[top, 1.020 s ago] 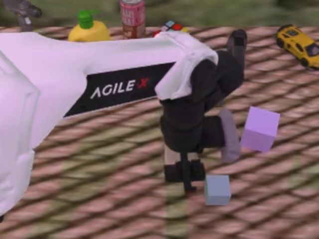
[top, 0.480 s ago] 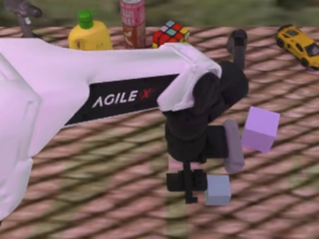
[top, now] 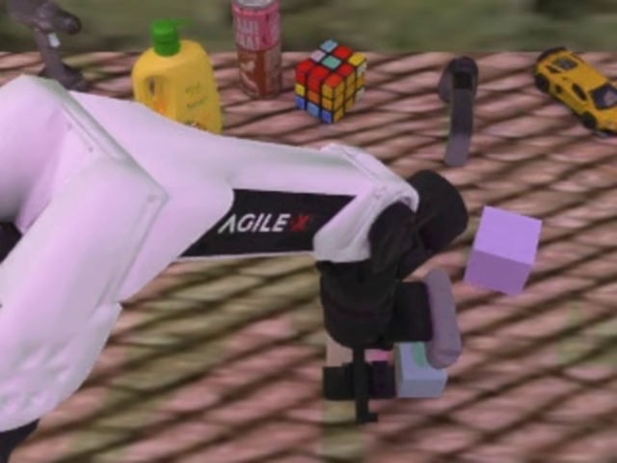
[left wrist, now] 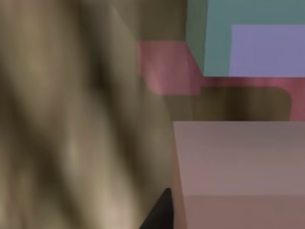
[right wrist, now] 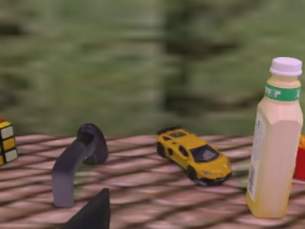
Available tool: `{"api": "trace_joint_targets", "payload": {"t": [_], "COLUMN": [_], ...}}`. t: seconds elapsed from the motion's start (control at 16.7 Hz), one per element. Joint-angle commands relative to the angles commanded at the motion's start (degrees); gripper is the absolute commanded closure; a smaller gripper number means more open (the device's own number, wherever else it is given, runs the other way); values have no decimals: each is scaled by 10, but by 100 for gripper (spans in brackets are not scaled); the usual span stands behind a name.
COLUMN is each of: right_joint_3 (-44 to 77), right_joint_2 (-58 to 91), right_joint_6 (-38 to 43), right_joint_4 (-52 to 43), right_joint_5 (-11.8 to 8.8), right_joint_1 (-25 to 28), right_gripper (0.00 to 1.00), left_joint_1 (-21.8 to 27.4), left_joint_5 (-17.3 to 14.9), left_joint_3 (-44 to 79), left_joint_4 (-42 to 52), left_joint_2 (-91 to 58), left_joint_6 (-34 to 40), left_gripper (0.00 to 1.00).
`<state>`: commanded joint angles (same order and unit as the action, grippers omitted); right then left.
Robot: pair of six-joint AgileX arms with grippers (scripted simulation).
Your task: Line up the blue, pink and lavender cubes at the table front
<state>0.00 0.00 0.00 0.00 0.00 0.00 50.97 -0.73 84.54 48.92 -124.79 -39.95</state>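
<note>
Though mostly hiding under the left arm, mid-sized light pink matte cube (left wrist: 238, 171): filling the near part of the left wrist view at the table front; cannot tell whether resting on the surface or hanging just above it.
Left gripper (top: 359, 381): pointing straight down at the front middle of the table, closing on the mid-sized light pink matte cube, with one dark finger (left wrist: 159, 214) pressing against the cube's side.
Small pale grey-blue matte cube (top: 420, 371): sitting on the table front just beside the left gripper, on the top view's right of it.
Large light purple matte cube (top: 501, 249): standing farther back and to the right, apart from the other two cubes and turned slightly askew.
Table (top: 193, 386): showing a reddish-brown wavy weave with faint green blotches.
Back edge, left to right: yellow plastic bottle with a green pump top (top: 178, 82), red can (top: 255, 34), multicoloured puzzle cube (top: 330, 79), dark grey curved handle-shaped object (top: 458, 106), yellow toy sports car (top: 578, 87).
Right arm: lying outside the top view, its wrist camera facing the toy car, the curved object and a pale cream bottle with a white cap and green band (right wrist: 276, 143).
</note>
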Motion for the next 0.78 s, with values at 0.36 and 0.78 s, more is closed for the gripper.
{"api": "trace_joint_targets", "payload": {"t": [0.36, 0.78], "right_joint_3": [0, 0], "right_joint_2": [0, 0], "right_joint_6": [0, 0], "right_joint_4": [0, 0], "right_joint_5": [0, 0], "right_joint_1": [0, 0], "right_gripper": [0, 0], "left_joint_1": [0, 0], "left_joint_5": [0, 0], "left_joint_3": [0, 0], "left_joint_4": [0, 0], "left_joint_2": [0, 0], "left_joint_6": [0, 0], "left_gripper": [70, 17]}}
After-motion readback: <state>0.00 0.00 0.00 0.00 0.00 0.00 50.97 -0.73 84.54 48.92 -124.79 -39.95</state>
